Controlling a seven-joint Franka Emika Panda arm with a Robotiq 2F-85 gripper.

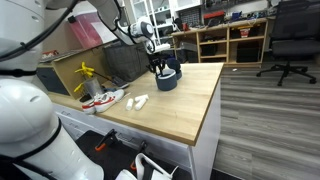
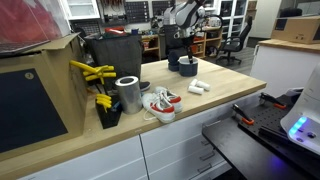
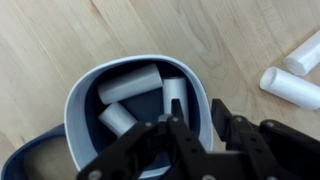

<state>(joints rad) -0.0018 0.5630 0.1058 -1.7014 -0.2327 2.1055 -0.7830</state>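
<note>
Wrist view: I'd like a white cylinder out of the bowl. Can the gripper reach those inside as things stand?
Probably yes. The gripper hangs right over the bowl, whose top is open, and the three white cylinders lie uncovered inside. The bowl's wall may crowd the fingers.

Dark bowl (image 3: 72, 105) upright on table (image 3: 40, 40), 3 white cyls (image 3: 130, 85) inside.

Wooden table (image 1: 190, 105): bowl (image 1: 166, 80), white cylinders (image 1: 139, 102)

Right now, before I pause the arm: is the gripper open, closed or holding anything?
Gripper: fingers down at the bowl; partly open, not shut on it.
</note>
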